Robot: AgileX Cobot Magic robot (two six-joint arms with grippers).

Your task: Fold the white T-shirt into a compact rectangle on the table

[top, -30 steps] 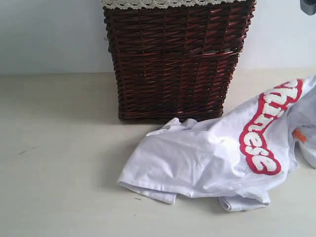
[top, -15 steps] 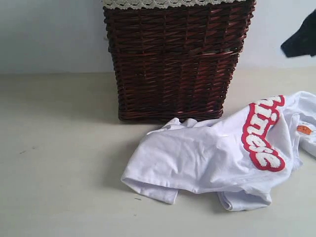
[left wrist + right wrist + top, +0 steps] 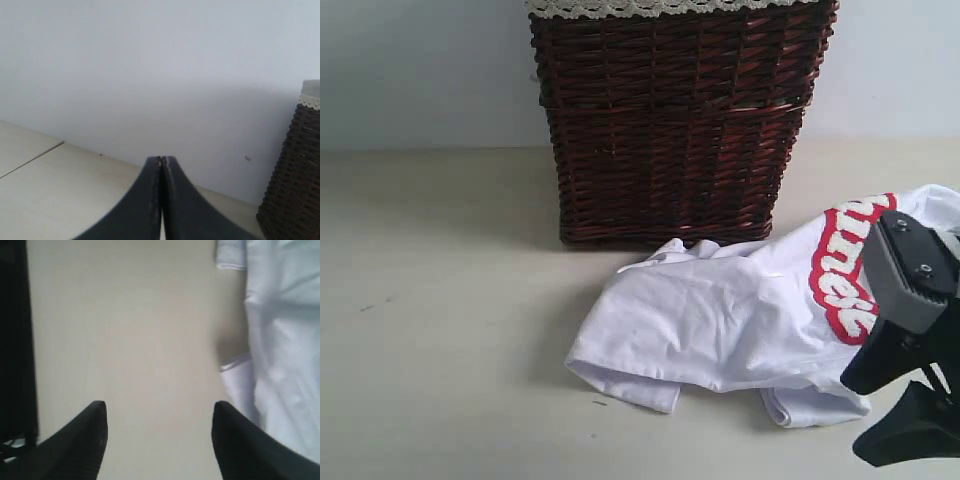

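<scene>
The white T-shirt [image 3: 720, 320] lies crumpled on the right half of the table [image 3: 440, 300], bunched into loose folds, its red-outlined letters [image 3: 840, 270] running up toward the right edge. A second ago that lettered side was drawn up higher toward the right edge; it has since dropped and now rests slack on the surface. The right gripper [image 3: 856, 420] has let it go and come down near the front right corner, beside the shirt's hem. Its jaws stand wide with nothing between them. In the right wrist view only bare table shows between them, the shirt off to one side. So folding has not really begun: the cloth likely needs spreading flat first. The left gripper [image 3: 161, 165] hangs clear, jaws pressed together, empty. A dark wicker basket [image 3: 670, 120] stands just behind the shirt, toward the back edge.
</scene>
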